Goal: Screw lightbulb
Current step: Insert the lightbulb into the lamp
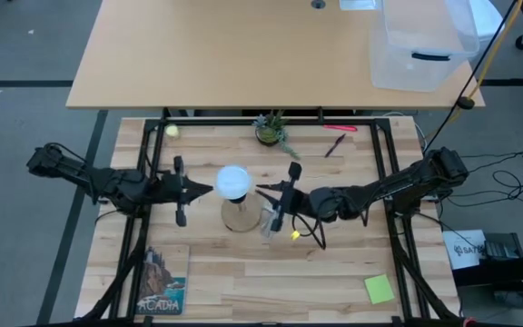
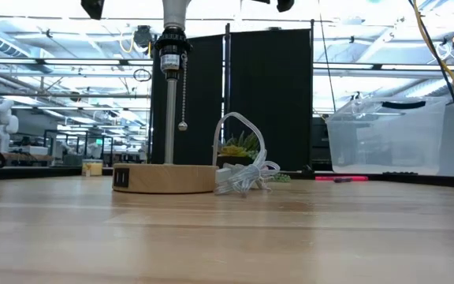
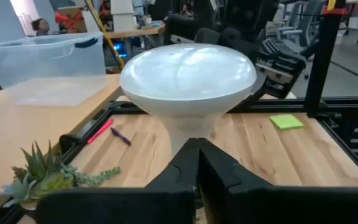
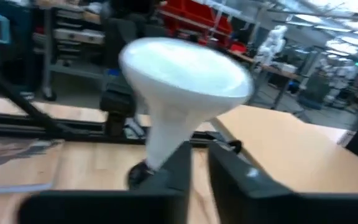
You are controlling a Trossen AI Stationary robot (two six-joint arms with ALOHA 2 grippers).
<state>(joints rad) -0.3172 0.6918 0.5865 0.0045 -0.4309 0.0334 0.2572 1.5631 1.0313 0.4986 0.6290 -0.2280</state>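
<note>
The white lightbulb [image 1: 233, 181] stands upright with its base in the black socket [image 2: 171, 43] on the post of the round wooden stand [image 2: 164, 177]. My left gripper [image 1: 211, 189] is shut and level at the bulb's left. In the left wrist view its tips [image 3: 195, 146] cover the foot of the bulb's pale cone [image 3: 188, 124]. My right gripper [image 1: 258, 190] is at the bulb's right with a narrow empty gap between its fingers [image 4: 201, 155], and the cone [image 4: 166, 134] passes behind one finger. A clear bundled cord [image 2: 243, 177] lies against the stand's base. My left gripper points level from the table's left at the bulb's cone [image 3: 188, 124], just under the globe. Its own shut tips hide the spot, so I cannot tell whether they touch the bulb.
A small potted plant [image 1: 271, 130], a pink pen [image 1: 340, 128] and a dark pen [image 1: 334, 145] lie toward the far edge. A yellow jar or candle is at the far left. A book [image 1: 163, 282] and a green sticky note [image 1: 379, 289] lie near the front. A clear bin [image 1: 420, 45] stands on the table behind.
</note>
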